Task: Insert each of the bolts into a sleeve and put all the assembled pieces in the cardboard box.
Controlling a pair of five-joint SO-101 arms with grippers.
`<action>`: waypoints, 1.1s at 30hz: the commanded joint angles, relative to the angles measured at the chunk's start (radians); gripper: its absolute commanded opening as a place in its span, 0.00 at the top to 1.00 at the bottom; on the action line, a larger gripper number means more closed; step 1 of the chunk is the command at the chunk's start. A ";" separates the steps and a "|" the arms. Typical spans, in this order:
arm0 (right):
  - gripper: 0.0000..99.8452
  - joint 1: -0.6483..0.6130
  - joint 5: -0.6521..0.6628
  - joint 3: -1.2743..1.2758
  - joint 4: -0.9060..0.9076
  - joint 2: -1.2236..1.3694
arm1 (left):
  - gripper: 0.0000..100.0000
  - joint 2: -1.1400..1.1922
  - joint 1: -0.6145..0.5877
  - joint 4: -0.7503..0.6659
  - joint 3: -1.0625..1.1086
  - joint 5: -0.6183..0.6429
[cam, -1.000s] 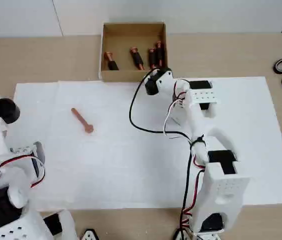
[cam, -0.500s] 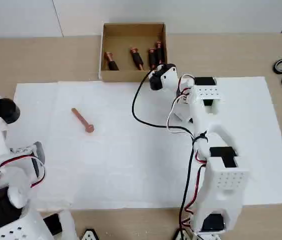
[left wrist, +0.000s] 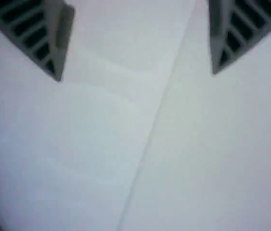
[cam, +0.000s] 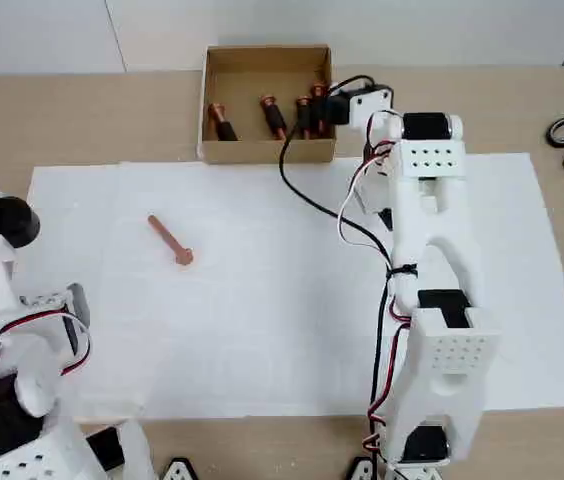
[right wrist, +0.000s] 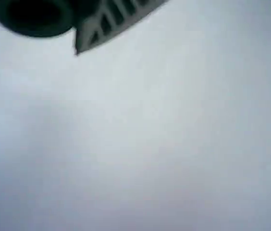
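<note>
Since before, the right claw (cam: 350, 103) has swung up beside the cardboard box (cam: 262, 150); wide or pinched, I cannot tell. The bolt (cam: 170, 241) lies slanted on the white paper (cam: 262, 320), well apart from that claw and nearer the left arm (cam: 22, 340). From its wrist, the left claw (left wrist: 136, 74) is spread wide above paper.
</note>
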 commanded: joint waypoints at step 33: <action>0.79 -0.088 -0.247 -0.091 0.102 0.176 | 0.81 0.002 -0.008 0.000 -0.041 0.008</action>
